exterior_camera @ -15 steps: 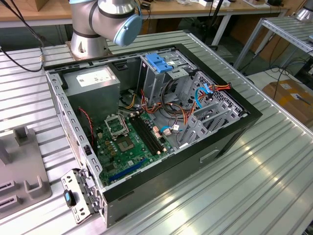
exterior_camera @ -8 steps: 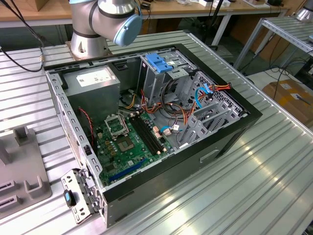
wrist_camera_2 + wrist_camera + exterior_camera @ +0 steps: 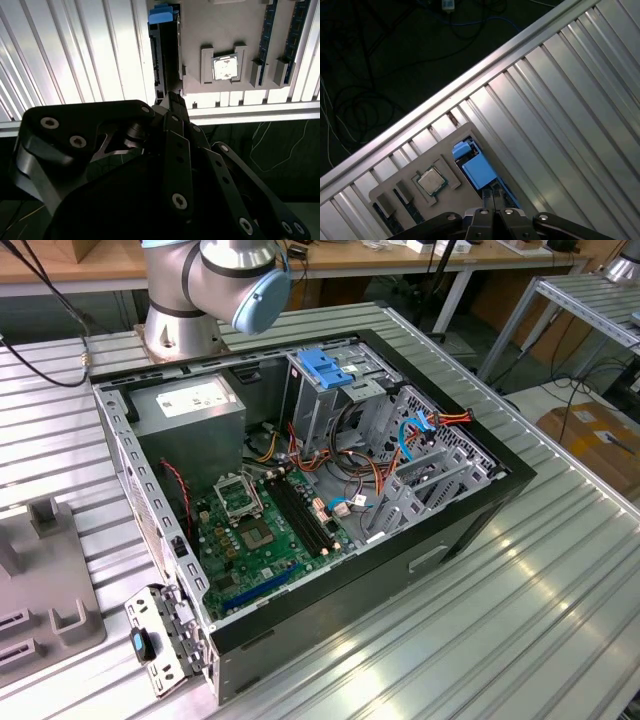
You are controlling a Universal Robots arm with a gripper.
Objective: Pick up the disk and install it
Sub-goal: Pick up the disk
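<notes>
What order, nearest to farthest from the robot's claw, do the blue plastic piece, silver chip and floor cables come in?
From the gripper, first wrist view:
1. Blue plastic piece, in the grey tray beside it.
2. Silver chip, further along the tray.
3. Cables, down on the dark floor.

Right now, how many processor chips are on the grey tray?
1. The processor chip sits in a square pocket of the grey tray, near the blue plastic piece. The gripper may hide others.

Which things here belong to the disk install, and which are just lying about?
Job: black gripper; slim blue-topped disk standing edgewise in grey holder; open black computer case.
Lying about: square silver processor chip; dark memory sticks.
</notes>
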